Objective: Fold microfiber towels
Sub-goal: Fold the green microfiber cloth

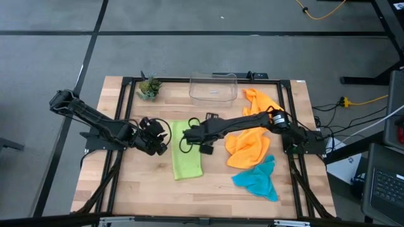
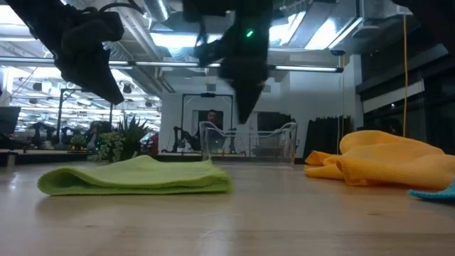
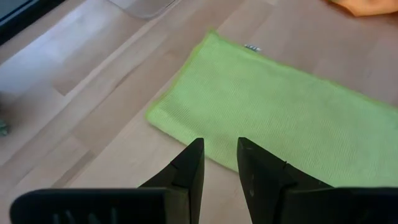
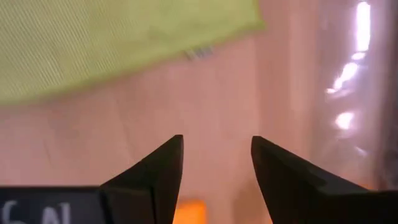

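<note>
teal towel crumpled near table front, right | lime green towel folded flat, centre | left gripper just left of it, right gripper above its far end, both jaws apart, empty | orange towels heaped right | clear bin far edge

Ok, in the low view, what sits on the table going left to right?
Potted plant → lime green towel → clear plastic bin → orange towels → teal towel at the right edge.

Bright overhead lights, right wrist view blurred — bin glare
</note>
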{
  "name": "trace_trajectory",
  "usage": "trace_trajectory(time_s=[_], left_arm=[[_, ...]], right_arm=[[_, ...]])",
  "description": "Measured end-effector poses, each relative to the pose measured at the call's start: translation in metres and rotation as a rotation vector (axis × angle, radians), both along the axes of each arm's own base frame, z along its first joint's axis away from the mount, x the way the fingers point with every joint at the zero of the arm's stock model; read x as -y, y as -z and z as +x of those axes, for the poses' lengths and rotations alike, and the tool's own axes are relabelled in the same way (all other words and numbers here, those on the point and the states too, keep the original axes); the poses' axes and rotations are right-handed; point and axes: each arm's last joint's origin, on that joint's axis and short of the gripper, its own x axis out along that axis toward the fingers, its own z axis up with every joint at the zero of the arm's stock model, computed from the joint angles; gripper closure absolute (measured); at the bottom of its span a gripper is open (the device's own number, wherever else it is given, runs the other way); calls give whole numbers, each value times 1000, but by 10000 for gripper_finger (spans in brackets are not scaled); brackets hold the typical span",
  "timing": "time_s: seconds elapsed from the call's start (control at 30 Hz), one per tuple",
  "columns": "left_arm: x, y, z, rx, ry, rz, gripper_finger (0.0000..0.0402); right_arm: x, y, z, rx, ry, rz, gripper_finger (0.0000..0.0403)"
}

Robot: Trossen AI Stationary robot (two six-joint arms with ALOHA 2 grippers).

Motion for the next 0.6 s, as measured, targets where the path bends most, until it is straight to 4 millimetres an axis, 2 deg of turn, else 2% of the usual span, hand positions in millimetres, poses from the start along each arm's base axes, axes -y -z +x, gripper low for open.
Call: trace_trajectory(time_s=[0.13,0.27,0.43,0.6], left_arm=[[0,0,1,6,2,-2,311],[-2,0,2,9,-7,-8,311],[-5,0,3,-6,-3,-4,311],[-8,-1,11,-11,72,-47,311]], right_arm=[[12,-7,-22,-123,-20,-55,210],[34,-11,-53,-110,-14,-51,210],[62,10,-79,108,-94,102,210],[71,35,-81,377,-217,223,210]])
